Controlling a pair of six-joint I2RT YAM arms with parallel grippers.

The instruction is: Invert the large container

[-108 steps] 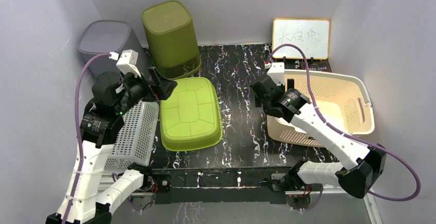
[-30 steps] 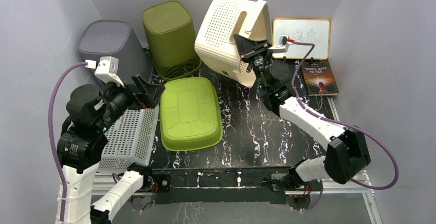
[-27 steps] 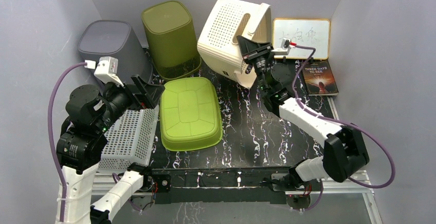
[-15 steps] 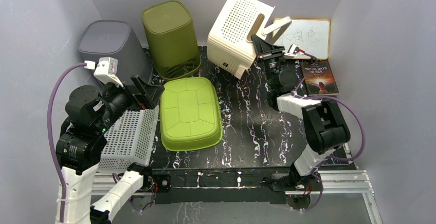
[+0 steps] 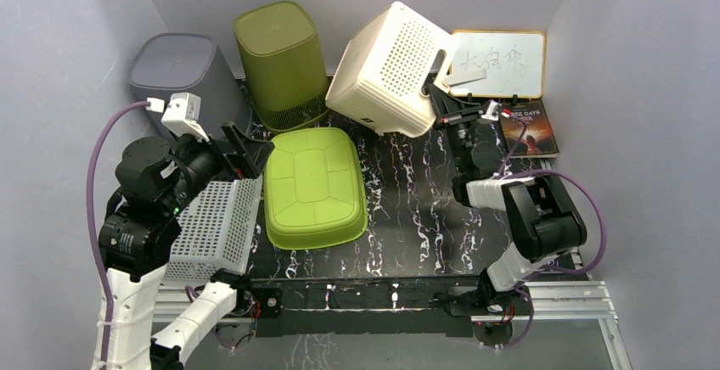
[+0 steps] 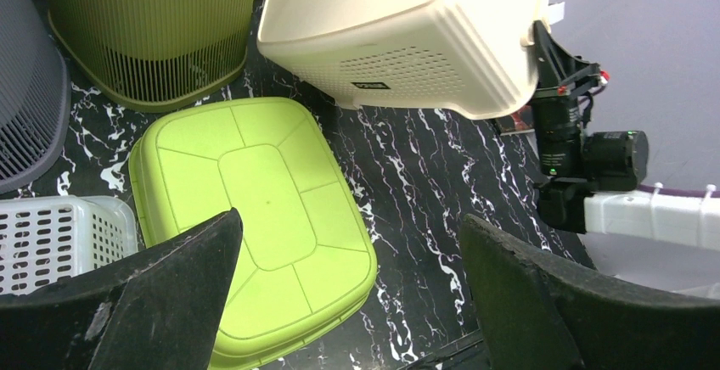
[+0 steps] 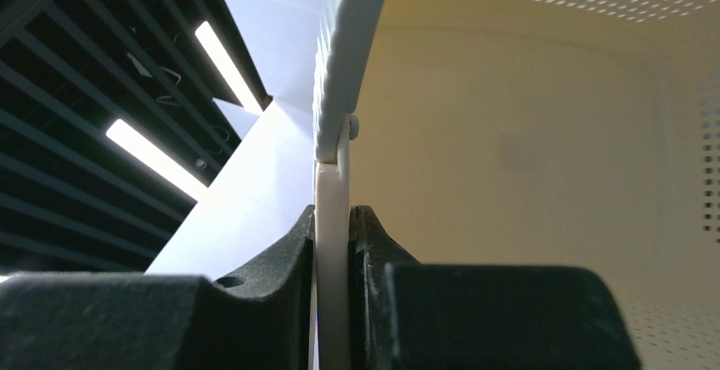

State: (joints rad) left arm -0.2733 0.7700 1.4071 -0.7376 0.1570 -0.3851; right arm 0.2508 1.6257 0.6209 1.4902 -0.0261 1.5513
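1. The cream basket [image 5: 386, 69] is held tilted in the air above the back of the table.
2. It is judged to be light, stiff, perforated plastic. Its thin hinged handle [image 7: 331, 179] may let it swing, so the rim would likely be the steadier hold.
3. The right gripper [image 7: 334, 217] is clamped on the rim. The left gripper [image 5: 249, 151] is spread wide, with nothing held, near the green tub [image 5: 314, 187].
4. A small dark label [image 6: 371, 85] on the basket cannot be read. Handwritten characters are seen on the whiteboard [image 5: 501, 56], and the book [image 5: 533, 128] title is partly hidden.

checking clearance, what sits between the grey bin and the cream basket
The tall olive bin, standing upside down; the top view shows it plainly.
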